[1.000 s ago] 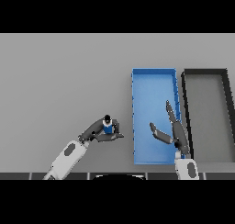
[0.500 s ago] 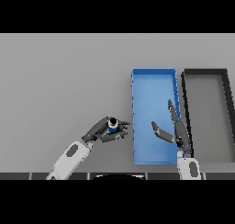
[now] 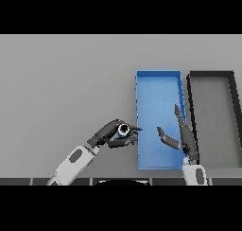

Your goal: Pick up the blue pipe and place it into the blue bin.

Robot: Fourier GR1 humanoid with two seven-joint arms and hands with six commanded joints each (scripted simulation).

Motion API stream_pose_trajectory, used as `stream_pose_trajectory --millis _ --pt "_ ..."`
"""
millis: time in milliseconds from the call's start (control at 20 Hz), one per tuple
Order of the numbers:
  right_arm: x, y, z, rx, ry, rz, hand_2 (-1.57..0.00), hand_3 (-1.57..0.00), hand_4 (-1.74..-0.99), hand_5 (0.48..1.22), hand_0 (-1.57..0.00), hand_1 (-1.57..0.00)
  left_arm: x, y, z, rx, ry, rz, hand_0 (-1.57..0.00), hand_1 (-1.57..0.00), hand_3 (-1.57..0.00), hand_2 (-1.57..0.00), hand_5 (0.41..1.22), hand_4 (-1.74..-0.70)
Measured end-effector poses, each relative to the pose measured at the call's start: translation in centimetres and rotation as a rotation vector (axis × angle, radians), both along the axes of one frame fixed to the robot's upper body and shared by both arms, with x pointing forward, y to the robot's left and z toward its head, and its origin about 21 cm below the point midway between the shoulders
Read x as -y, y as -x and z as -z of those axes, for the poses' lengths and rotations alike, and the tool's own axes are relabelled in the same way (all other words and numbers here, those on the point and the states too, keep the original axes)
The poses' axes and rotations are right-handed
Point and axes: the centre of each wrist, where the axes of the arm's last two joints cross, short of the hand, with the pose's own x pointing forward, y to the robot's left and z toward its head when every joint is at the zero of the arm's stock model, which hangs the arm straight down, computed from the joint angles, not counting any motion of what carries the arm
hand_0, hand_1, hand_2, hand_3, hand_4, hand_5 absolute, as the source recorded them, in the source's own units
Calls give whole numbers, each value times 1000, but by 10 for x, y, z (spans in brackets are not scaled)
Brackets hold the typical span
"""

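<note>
Left hand [image 3: 112, 134]: curling its fingers and thumb round the blue pipe [image 3: 123, 129], which is sitting between the fingertips with its ring-shaped open end facing up toward the camera. Whether the pipe is touching the table [image 3: 61, 83] beneath the hand cannot be told.

Blue bin [image 3: 159, 78]: lying just beyond the left hand's fingertips, on the side toward the other hand; the fingertips are reaching its near long wall without the pipe crossing it.

Right hand [image 3: 183, 137]: hovering over the blue bin's far long side, fingers straight and spread apart from the thumb, holding nothing.

Black bin [image 3: 211, 75]: standing just beside the blue bin, on the outer side of the right hand.
</note>
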Motion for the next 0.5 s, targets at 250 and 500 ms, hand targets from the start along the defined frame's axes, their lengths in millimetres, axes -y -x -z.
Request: stream_pose_trajectory --millis 250,500 --pt "-1 4 1 -17 -9 25 1 1 -1178 605 1 1 -1 -2 -2 3 -28 -3 -1569 -1569 -1494 -1569 1219 -1740" --pt "8 1 -17 65 -159 -99 1 1 -1212 589 1 1 -1 -2 2 -2 -41 2 -1570 -1570 -1497 -1570 1220 -1741"
